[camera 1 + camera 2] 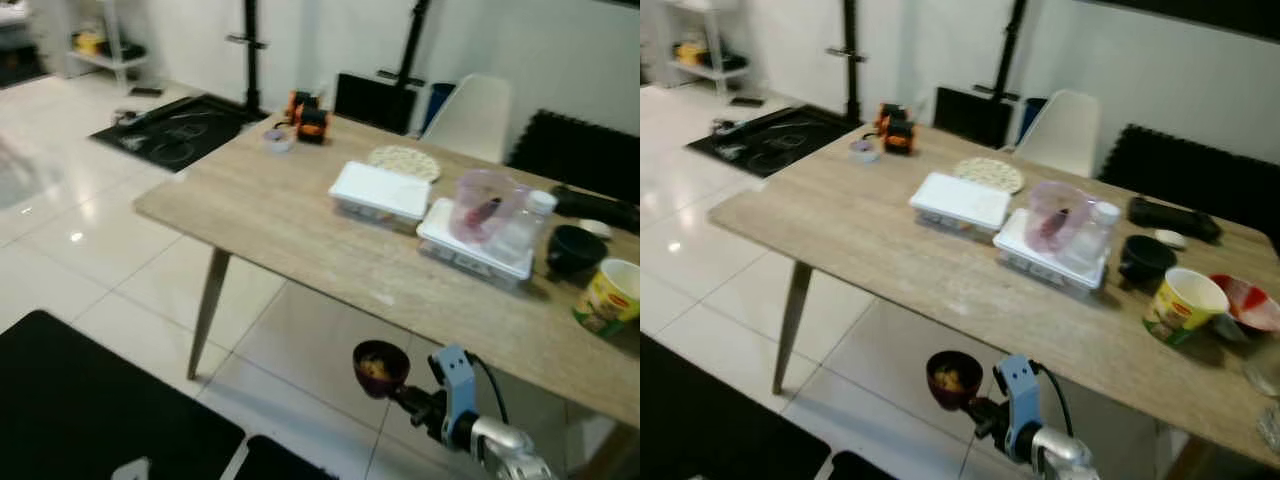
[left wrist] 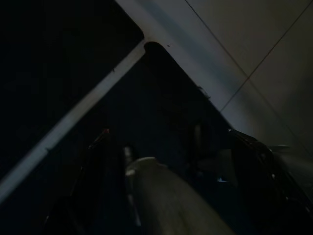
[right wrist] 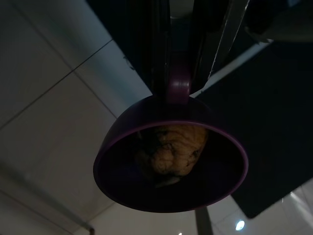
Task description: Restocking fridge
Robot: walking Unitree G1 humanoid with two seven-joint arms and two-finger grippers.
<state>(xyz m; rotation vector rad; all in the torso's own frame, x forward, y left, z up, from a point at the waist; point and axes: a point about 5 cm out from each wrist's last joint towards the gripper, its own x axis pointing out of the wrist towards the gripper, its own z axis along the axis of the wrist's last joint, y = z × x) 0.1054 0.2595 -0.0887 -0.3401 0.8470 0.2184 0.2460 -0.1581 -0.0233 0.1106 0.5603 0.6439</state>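
My right gripper hangs below the front edge of the wooden table, over the tiled floor. It is shut on the tab handle of a small dark purple bowl, and the bowl is level. In the right wrist view the bowl holds a brownish lump of food, with the black fingers clamped on its handle. On the table lie two white-lidded clear boxes and a pink jug. My left gripper hangs idle and open over a dark floor mat.
The table's right end carries a black bowl, a yellow-green cup and a red bowl. At its far side are a round mat, an orange toy and a white chair. Black floor mats lie near my feet.
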